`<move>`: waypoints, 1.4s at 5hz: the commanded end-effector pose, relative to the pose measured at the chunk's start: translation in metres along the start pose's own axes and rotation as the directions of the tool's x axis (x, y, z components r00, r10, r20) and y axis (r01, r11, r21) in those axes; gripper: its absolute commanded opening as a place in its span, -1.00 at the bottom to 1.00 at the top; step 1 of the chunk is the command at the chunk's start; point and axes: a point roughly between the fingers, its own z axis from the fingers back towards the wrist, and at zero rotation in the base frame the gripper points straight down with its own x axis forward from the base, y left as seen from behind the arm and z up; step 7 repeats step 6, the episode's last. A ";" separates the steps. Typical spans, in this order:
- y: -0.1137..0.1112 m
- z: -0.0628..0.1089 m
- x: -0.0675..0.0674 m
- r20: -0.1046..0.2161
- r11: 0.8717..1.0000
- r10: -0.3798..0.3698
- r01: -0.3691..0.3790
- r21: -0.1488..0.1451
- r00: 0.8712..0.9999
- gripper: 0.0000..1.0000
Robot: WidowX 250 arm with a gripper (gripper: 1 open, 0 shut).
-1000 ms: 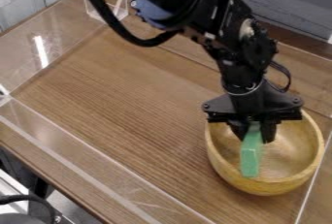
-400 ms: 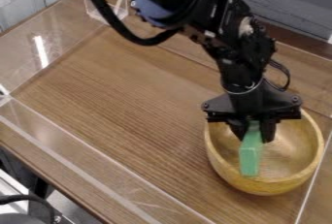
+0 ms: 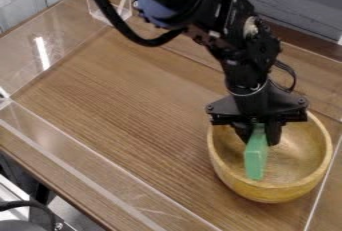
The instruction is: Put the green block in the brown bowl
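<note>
A black robot arm reaches down from the top of the view, and its gripper [image 3: 258,127] is closed on the upper end of the green block [image 3: 257,155]. The block hangs from the fingertips, upright or nearly so, with its long side running down in the view, and it is within the opening of the brown bowl [image 3: 311,171]. Whether its lower end touches the bottom of the bowl cannot be told from this angle. The bowl is round and light tan, with a thick rim, and stands at the right side of the wooden table [image 3: 127,100]; the gripper covers the far part of its rim. A black cable [image 3: 118,27] loops beside the arm at the upper left, and a thinner one curves out to the right of the gripper. Near the far edge of the table, to the left of the arm, is a clear plastic container [image 3: 108,5], partly hidden by the cable. Pale lines run along the tabletop, one of them slanting past the left of the bowl toward the near edge. A bright glare spot [image 3: 42,52] shows on the table's left part.
</note>
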 end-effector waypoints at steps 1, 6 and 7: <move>-0.004 0.004 0.006 0.018 1.000 0.006 -0.006 -0.018 1.000 -1.00; -0.002 0.001 0.007 0.004 1.000 0.013 -0.013 -0.018 1.000 -1.00; -0.002 0.001 0.007 0.004 1.000 0.013 -0.013 -0.018 1.000 -1.00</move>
